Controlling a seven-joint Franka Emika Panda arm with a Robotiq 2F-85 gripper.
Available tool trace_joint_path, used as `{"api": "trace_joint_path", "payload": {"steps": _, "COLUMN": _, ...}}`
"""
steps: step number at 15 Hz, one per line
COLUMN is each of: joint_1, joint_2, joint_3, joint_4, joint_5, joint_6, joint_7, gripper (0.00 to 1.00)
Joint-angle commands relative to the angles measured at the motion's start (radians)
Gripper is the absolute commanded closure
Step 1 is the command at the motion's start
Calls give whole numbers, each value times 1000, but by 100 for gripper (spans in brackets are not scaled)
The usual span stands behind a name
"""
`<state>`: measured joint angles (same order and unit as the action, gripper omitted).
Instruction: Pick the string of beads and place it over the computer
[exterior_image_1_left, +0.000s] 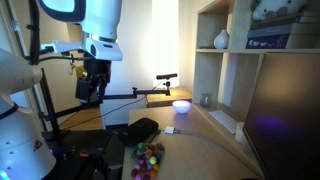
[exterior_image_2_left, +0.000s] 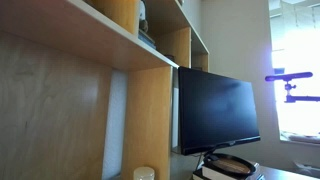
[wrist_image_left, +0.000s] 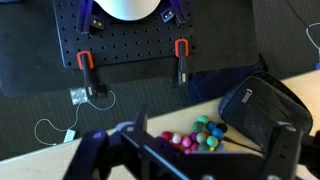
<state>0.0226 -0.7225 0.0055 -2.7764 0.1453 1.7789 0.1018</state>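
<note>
Tool (exterior_image_1_left: 90, 95), jaws apart, hangs near wooden desk (exterior_image_1_left: 205, 140) and shelves (exterior_image_1_left: 232, 68).

Beads (wrist_image_left: 200, 137) are partly hidden behind the blurred end effector (wrist_image_left: 215, 135) in the wrist view; the monitor (exterior_image_1_left: 290, 110) is cut off by the frame's edge in an exterior view.

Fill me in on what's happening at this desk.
A robot arm holds its gripper above the desk, jaws open and empty. The string of beads lies bunched on the desk beside a black pouch, and in the wrist view it sits below the gripper. Nothing has been picked up yet. The computer monitor stands dark under the shelves, with no beads on it.
</note>
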Motion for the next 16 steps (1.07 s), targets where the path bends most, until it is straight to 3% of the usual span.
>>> {"api": "trace_joint_path", "payload": {"steps": 1, "joint_1": -9, "joint_2": 0, "joint_3": 8, "joint_4": 2, "joint_5": 4, "joint_6": -4, "joint_7": -5, "gripper": 0}}
{"api": "trace_joint_path", "payload": {"steps": 11, "joint_1": -12, "joint_2": 19, "joint_3": 14, "joint_4": 13, "joint_5": -6, "joint_6": 19, "joint_7": -3, "gripper": 0}}
{"api": "trace_joint_path", "payload": {"steps": 16, "joint_1": 1, "joint_2": 53, "joint_3": 28, "joint_4": 84, "joint_5": 4, "joint_6": 35, "joint_7": 3, "gripper": 0}}
